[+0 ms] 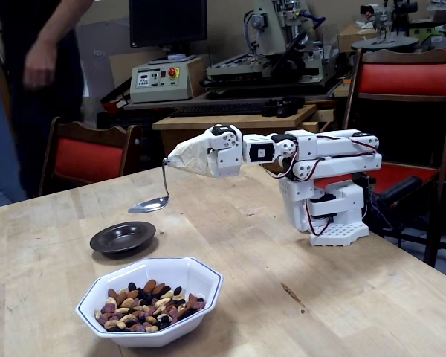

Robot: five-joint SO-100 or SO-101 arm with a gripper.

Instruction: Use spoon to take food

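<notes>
My gripper (172, 158), wrapped in pale tape, is shut on the top of the spoon (154, 196) handle. The shiny metal spoon hangs down from it with its empty bowl turned left, above the table behind the dark saucer. The food (147, 304), mixed nuts and dried fruit, fills the white octagonal bowl (201, 275) at the table's front, well below and in front of the spoon. The white arm reaches left from its base (331, 208) at the right.
A dark round saucer (123, 238) lies on the wooden table between spoon and bowl. Red-cushioned chairs (85, 158) stand behind the table. A person (37, 67) in dark clothes stands at the far left by benches with equipment.
</notes>
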